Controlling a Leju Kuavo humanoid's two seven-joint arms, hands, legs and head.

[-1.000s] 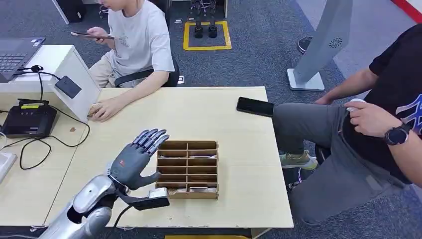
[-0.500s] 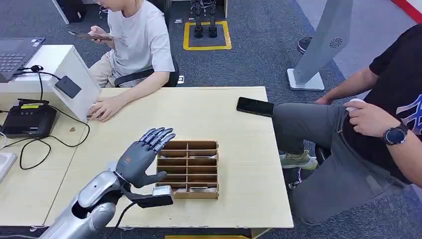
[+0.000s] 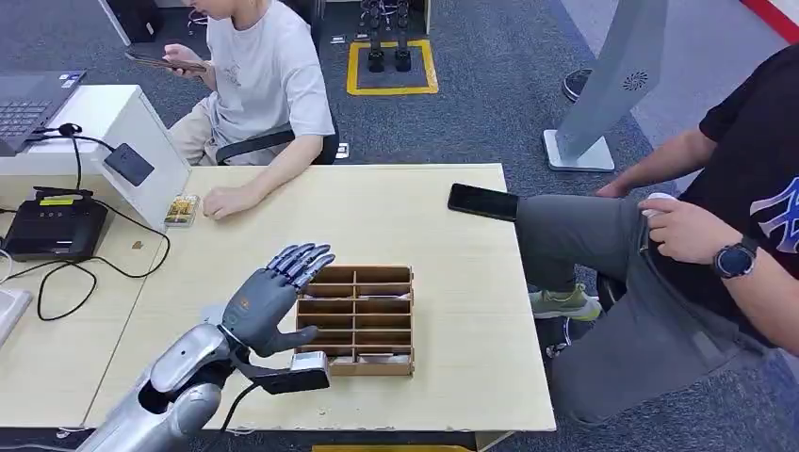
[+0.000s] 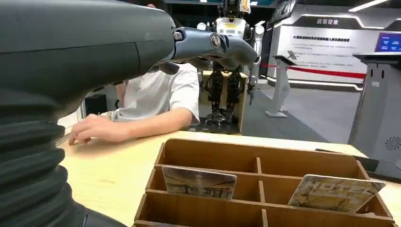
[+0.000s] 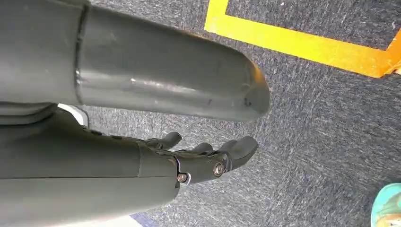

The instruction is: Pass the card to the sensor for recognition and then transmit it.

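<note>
At the lower left of the head view the left hand [image 3: 267, 299] hovers over the tabletop [image 3: 443, 235], fingers spread and straight with nothing in them, their tips over the left edge of the wooden divided tray [image 3: 358, 318]. The left wrist view looks along that hand [image 4: 208, 45] into the tray [image 4: 265, 189], where one card [image 4: 199, 181] stands upright in a compartment of the second row from the back and a second card [image 4: 335, 192] leans tilted in the compartment beside it. In the head view the cards show only as pale slivers in the tray's second row from the back.

The right hand [image 5: 208, 156] appears in the right wrist view, hanging over grey carpet [image 5: 321, 118] with a yellow line [image 5: 302, 42] on it, its fingers loosely extended and holding nothing.

Further up the frame, a black phone [image 3: 482, 201] lies near the tabletop's right edge, just beside the knee of a seated person in a black shirt [image 3: 744, 169]. At the upper left, a small tin [image 3: 181, 209] sits beside the resting hand of a person in a white shirt [image 3: 264, 75]. Left of that stand a white box carrying a black card sensor [image 3: 129, 164] and a black device [image 3: 55, 226] with cables.
</note>
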